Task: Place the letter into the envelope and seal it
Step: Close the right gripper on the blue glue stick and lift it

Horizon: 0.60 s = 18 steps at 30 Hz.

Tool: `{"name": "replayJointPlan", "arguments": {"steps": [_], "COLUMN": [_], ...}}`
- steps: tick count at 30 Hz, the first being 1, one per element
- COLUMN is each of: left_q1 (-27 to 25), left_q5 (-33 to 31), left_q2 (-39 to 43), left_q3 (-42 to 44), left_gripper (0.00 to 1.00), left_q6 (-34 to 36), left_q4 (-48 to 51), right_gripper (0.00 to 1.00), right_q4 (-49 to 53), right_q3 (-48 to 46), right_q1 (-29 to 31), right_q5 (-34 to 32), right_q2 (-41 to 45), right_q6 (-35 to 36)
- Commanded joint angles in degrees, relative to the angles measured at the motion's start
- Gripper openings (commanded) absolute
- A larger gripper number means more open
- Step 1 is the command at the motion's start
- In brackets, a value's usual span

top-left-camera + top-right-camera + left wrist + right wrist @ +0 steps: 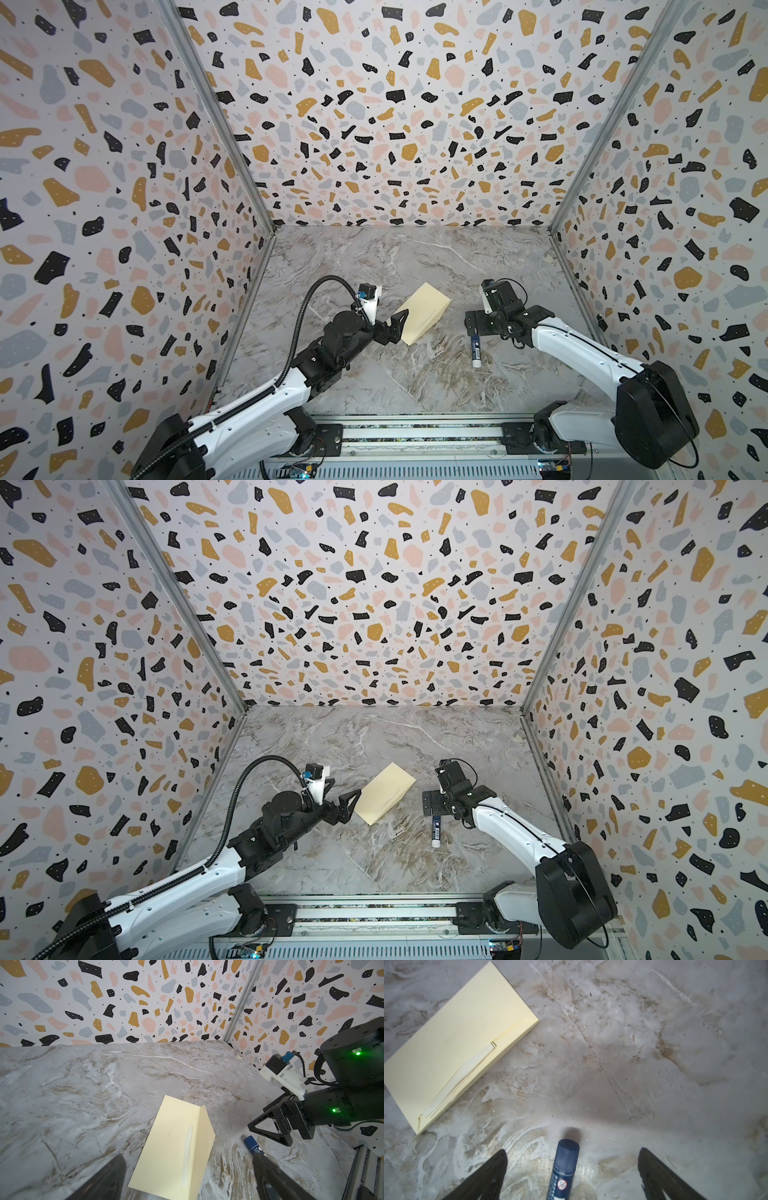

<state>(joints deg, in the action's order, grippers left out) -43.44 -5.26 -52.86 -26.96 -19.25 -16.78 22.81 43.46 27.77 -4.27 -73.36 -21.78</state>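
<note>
two things lie on the marble table (374,257): the envelope (424,311) and a dark blue glue stick (476,353), near each other but apart. the envelope lies flat about mid-table, set askew. its flap is folded over along the long side that faces the glue stick, the flap's edge stands a little off the body, and a pale strip shows along it. my left gripper (400,326) sits at the envelope's near left end with jaws spread wide. in the left wrist view that end lies between my two fingers (108,1178), and they grip nothing. whether a fingertip touches the paper i cannot tell. my right gripper (572,1157) points down over the dark end of the glue stick, jaws wide as well. the stick lies on the table between the fingers with a clear gap on either side, not held. bare marble separates envelope and stick. speckled walls (374,124) close in three sides.
</note>
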Motion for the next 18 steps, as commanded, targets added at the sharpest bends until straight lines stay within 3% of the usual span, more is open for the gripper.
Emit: {"name": "replayJointPlan", "arguments": {"steps": [1,7,13,18], "left_q1": [-0.2,-0.2,-0.3,-0.3], "left_q5": [-0.8,-0.1,0.3,0.4], "left_q2": [0.8,-0.2,-0.4,-0.5], "left_q3": [1.3,1.5,1.5,1.7], "left_gripper": [0.96,0.96,0.97,0.97], "left_q6": [0.2,-0.3,-0.6,-0.8], "left_q4": [-0.9,-1.8,-2.2,-2.4], "right_gripper": [0.94,0.87,0.72,0.62], "right_q4": [1.8,2.0,2.7,1.1], "right_q3": [-0.4,-2.9,-4.1,-6.0], "right_q1": [1.0,3.2,5.4,5.6], "right_q5": [-0.5,-0.9,-2.6,-0.1], "right_q2": [0.9,1.1,-0.4,-0.5], "right_q6": [-2.6,-6.3,-8.5,-10.0]}}
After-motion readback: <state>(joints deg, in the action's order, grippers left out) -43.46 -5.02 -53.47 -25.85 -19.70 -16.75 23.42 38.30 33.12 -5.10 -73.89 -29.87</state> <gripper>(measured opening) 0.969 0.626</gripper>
